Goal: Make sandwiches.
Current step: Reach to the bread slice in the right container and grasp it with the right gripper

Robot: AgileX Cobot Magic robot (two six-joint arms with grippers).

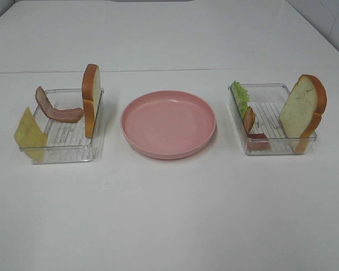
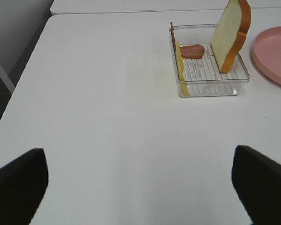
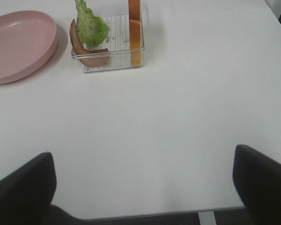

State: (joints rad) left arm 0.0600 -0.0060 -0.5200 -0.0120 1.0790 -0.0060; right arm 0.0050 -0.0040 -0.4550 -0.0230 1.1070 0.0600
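Cheese square (image 1: 29, 135) comes first on your left: it stands on edge at the outer near corner of the left tray (image 1: 73, 153). Behind it, the left bacon strip (image 1: 56, 110) curves across the tray floor with one end raised toward the outer wall. The left bread slice (image 1: 91, 99) stands upright against the wall that faces the plate (image 1: 168, 123). That pink plate sits on the desk (image 1: 169, 226) between the two trays, near both but touching neither.

In the right tray (image 1: 271, 149), the lettuce leaf (image 1: 240, 97) stands at the back against the plate-side wall. The right bacon strip (image 1: 250, 119) leans on the same wall just in front of it, its lower end on the tray floor. The right bread slice (image 1: 303, 110) tilts against the outer wall.

Your left claw (image 2: 138, 151) is spread wide over bare desk, well apart from the left tray. Your right claw (image 3: 143, 151) is likewise spread wide over bare desk, well apart from the right tray.
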